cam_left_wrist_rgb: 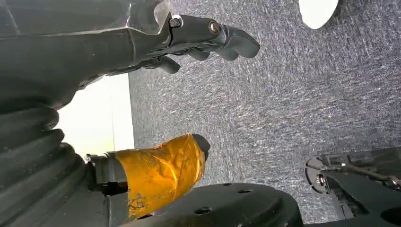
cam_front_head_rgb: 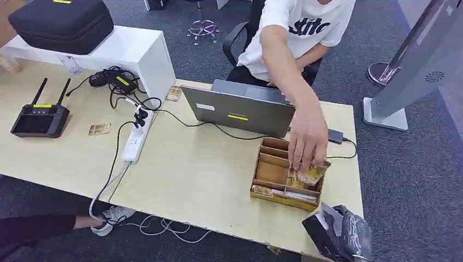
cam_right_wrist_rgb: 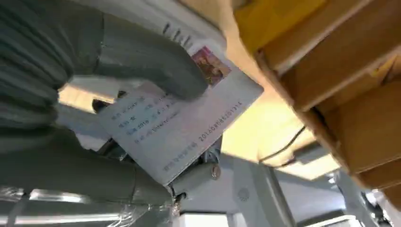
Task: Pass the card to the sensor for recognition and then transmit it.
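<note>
Right hand (cam_right_wrist_rgb: pixel 94 118) clamps card (cam_right_wrist_rgb: pixel 179 118), thumb (cam_right_wrist_rgb: pixel 156 66) pressed on face, dark fingers behind. Left hand (cam_left_wrist_rgb: pixel 156 94) holds nothing, fingers apart.

Grey ribbed wrist cover (cam_right_wrist_rgb: pixel 33 71), orange-taped thumb (cam_left_wrist_rgb: pixel 161 172), dark fingers (cam_left_wrist_rgb: pixel 222 40)

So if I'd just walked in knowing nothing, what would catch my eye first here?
Probably the person's hand reaching over the grey laptop into the wooden organizer box on the table's right side, fingering gold-wrapped items there. Next, at the near right corner, the robot's right hand holds a printed card, pinned under its grey thumb.
</note>
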Motion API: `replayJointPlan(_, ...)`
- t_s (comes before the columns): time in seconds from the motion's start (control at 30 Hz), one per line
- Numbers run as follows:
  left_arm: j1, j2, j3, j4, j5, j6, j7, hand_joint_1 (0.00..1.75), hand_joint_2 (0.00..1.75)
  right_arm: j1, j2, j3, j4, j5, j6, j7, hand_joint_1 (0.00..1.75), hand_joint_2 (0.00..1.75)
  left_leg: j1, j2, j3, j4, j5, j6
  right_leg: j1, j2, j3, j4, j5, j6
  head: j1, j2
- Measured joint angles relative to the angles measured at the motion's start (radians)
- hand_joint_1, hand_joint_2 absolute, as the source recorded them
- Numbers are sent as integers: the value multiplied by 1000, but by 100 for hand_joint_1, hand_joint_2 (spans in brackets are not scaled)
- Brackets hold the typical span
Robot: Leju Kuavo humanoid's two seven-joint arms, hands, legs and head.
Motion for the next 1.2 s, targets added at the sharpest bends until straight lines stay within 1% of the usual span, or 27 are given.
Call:
replayJointPlan(0.17, 0, 0, 0, 0, -3, -1, 0, 0, 175, -33, 0, -7, 62, 12, 1, 6, 175, 175, 0, 1, 1, 0, 0, 0, 0, 2, 1, 0, 0, 0, 0, 0)
replayJointPlan(0.27, 0, 0, 0, 0, -9, -1, 0, 0, 175, -53, 0, -9, 96, 40, 4, 24, 175, 175, 0, 3, 3, 0, 0, 0, 0, 2, 2, 0, 0, 0, 0, 0)
replayJointPlan(0.43, -1, 0, 0, 0, -15, 0, 0, 0, 175, -69, 1, -13, 120, 42, -39, 19, 175, 175, 0, 2, 5, 0, 0, 0, 0, 2, 4, 0, 0, 0, 0, 0)
replayJointPlan(0.53, -1, 0, 0, 0, -18, 2, 0, 0, 175, -63, 4, -14, 73, 9, -42, 3, 175, 175, 0, 2, 4, 0, 1, 1, 0, 2, 4, 0, 0, 0, 0, 0)
replayJointPlan(0.67, -1, 0, 2, 0, -21, 3, 2, 0, 175, -49, 9, -17, -44, -34, -37, -10, 175, 175, 0, 2, 4, 0, 1, 1, 0, 2, 4, 0, 1, 0, 0, 0)
replayJointPlan(0.83, -1, 0, 3, 0, -24, 3, 3, 0, 175, -38, 12, -14, -168, -60, -35, -24, 175, 175, -1, 2, 3, 0, 1, 1, 0, 2, 3, 0, 0, 0, 0, 0)
replayJointPlan(1.0, -1, 0, 3, 0, -24, 3, 3, 0, 175, -33, 13, -12, -232, -64, -34, -26, 175, 175, -1, 2, 2, 0, 1, 1, 0, 2, 2, 0, 0, 0, 0, 0)
replayJointPlan(1.1, -1, 0, 3, 0, -29, 3, 3, 0, 175, -31, 13, -8, -259, -79, -34, -40, 175, 175, -1, 2, 2, 0, 1, 1, 0, 2, 2, 0, 0, 0, 0, 0)
replayJointPlan(1.13, -1, 0, 3, 0, -34, 3, 3, 0, 175, -31, 13, -3, -271, -82, -27, -43, 175, 175, 0, 2, 1, 0, 1, 1, 0, 2, 2, 0, 0, 0, 0, 0)
replayJointPlan(1.2, -1, 0, 3, 0, -47, 2, 8, 0, 175, -36, 14, 20, -291, -83, 11, -39, 175, 175, 0, 2, 1, 0, 1, 1, 0, 2, 3, 0, 0, 0, 0, 0)
